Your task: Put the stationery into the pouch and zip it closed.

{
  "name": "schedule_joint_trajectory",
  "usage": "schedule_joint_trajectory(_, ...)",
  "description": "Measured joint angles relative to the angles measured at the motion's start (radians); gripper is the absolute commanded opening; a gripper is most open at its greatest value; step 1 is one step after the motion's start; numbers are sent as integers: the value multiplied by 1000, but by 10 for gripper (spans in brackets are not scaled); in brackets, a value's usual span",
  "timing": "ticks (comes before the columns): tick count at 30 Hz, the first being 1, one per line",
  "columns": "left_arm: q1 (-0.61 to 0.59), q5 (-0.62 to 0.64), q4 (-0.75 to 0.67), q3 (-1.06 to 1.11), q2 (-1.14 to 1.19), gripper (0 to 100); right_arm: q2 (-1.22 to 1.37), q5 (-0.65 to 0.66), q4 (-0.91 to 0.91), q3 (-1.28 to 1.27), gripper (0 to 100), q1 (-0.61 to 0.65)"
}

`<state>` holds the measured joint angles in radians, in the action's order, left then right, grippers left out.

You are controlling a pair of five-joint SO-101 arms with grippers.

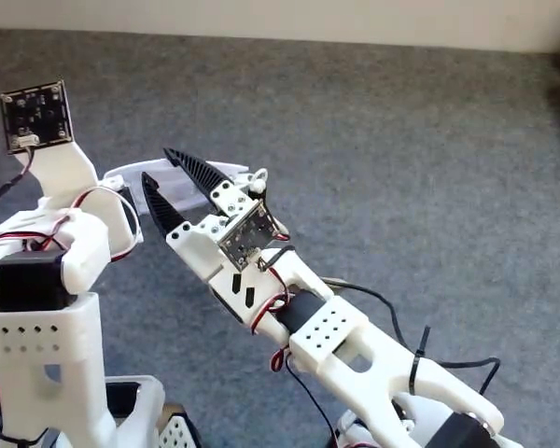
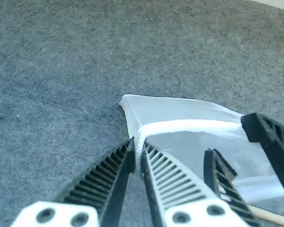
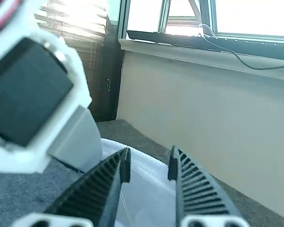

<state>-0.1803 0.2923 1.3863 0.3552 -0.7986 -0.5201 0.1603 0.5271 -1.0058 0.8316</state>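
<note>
**A:** Grey, short-piled carpet covers the whole work surface, and a cream wall rises behind it. What are the fingers doing?

**B:** The left gripper has its ribbed black fingers clamped on the pouch. The grip sits where the thick white band of the mouth meets the corner. The right gripper stands parted with nothing between its fingers, hovering just above the pouch's rim.

**A:** And the pouch itself?

**B:** It is held up off the carpet by the left gripper. It is thin, translucent, whitish film, limp and creased, and the mouth band looks stiffer and thicker. A slim pale stick, perhaps a pencil, shows near the far end. I cannot tell whether it is inside.

**A:** So which step is this?

**B:** I judge the left arm is anchoring the pouch while the right lines up on the mouth. It may mean to spread the mouth for loading or to find the zip pull. I cannot make out a pull.

**A:** What does the next move call for?

**B:** A careful descent by the right fingers onto one thin layer or a small tab. The film looks slippery and will likely buckle, so the left pinch should hold the band taut. Any pull should run along the band rather than upward.
</note>
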Motion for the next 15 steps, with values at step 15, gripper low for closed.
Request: schedule_joint_trajectory(15, -35, 0, 0, 2, 0, 7, -288, -157, -582, 52, 126, -48)
